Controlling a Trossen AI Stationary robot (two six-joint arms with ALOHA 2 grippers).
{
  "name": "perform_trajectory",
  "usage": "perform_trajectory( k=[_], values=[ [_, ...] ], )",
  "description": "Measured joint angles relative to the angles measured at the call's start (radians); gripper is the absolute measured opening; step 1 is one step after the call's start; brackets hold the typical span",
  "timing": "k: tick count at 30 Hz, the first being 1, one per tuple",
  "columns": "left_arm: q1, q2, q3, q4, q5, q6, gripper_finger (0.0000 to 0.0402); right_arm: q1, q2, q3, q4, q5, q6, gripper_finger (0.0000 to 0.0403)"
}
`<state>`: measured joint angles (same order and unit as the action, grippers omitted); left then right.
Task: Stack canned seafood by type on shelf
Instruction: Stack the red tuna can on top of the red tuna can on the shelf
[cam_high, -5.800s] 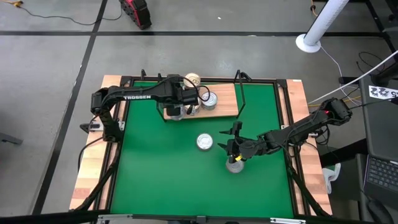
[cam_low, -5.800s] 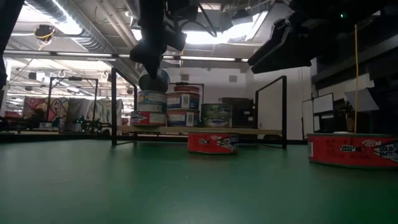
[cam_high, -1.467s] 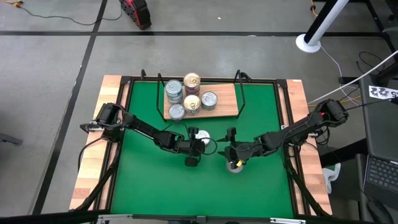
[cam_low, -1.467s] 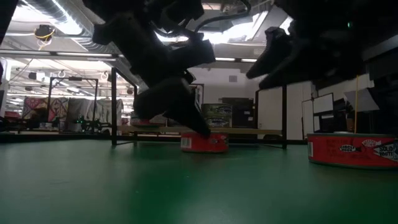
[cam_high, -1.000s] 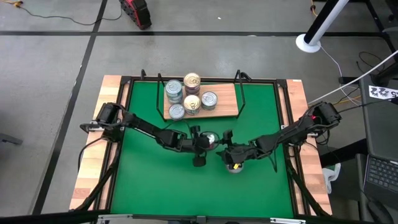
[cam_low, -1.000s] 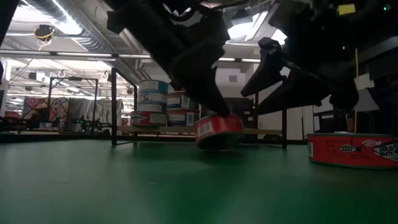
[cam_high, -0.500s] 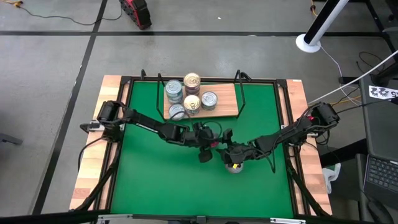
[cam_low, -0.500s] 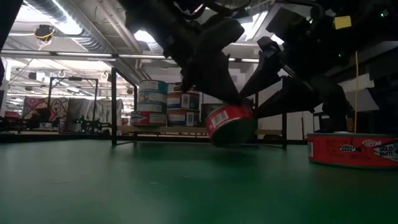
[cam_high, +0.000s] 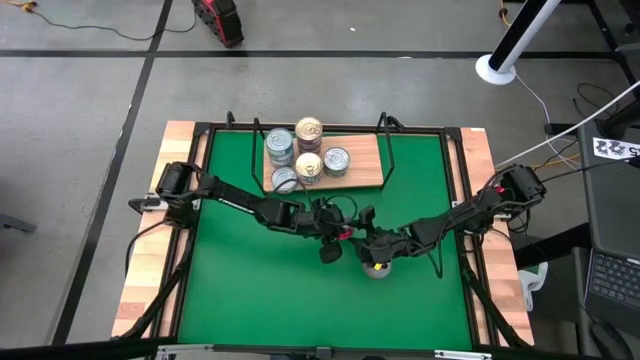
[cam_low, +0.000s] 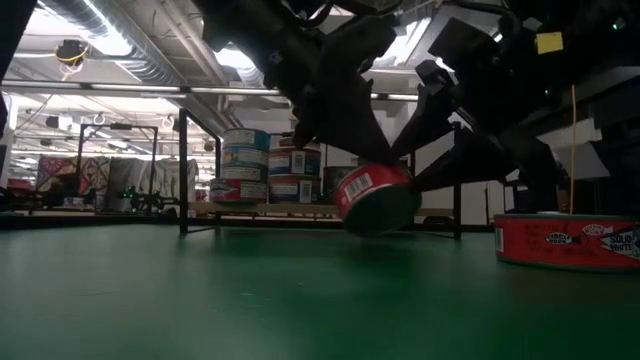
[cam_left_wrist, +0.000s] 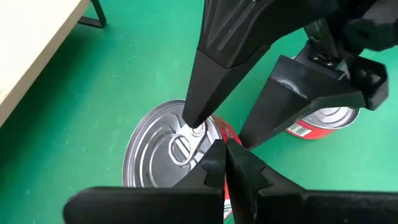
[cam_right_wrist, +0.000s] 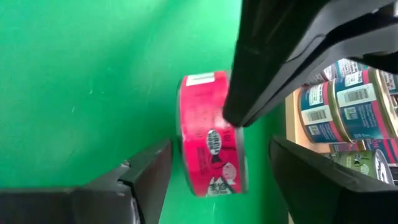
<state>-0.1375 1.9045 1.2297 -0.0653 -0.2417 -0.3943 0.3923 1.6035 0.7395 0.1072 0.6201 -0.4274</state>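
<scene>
Low view, left pincer (cam_low: 345, 150) closed, pressing tilted red tin (cam_low: 375, 198), right pincer (cam_low: 450, 140) spread

red can (cam_low: 377, 198) tilted, another flat on mat, others on shelf (cam_high: 365, 172)

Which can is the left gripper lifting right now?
Start at the wooden shelf at the mat's far edge, then come toward the near side to where both arms meet mid-mat. The left gripper pinches a red-labelled can there, tilted clear of the mat, unlike the red can lying flat beside it.
</scene>
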Motion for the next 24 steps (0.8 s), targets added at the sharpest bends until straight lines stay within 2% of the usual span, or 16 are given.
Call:
perform_trajectory(
  k=[18, 24],
  values=[
    [-0.019, -0.040, 0.000, 0.003, 0.028, 0.026, 0.0001, 0.000, -0.001, 0.000, -0.036, -0.007, 0.006, 0.0261],
    [-0.035, -0.040, 0.000, 0.003, 0.054, 0.053, 0.0001, 0.000, -0.001, 0.000, -0.035, -0.011, 0.007, 0.0223]
  ],
)
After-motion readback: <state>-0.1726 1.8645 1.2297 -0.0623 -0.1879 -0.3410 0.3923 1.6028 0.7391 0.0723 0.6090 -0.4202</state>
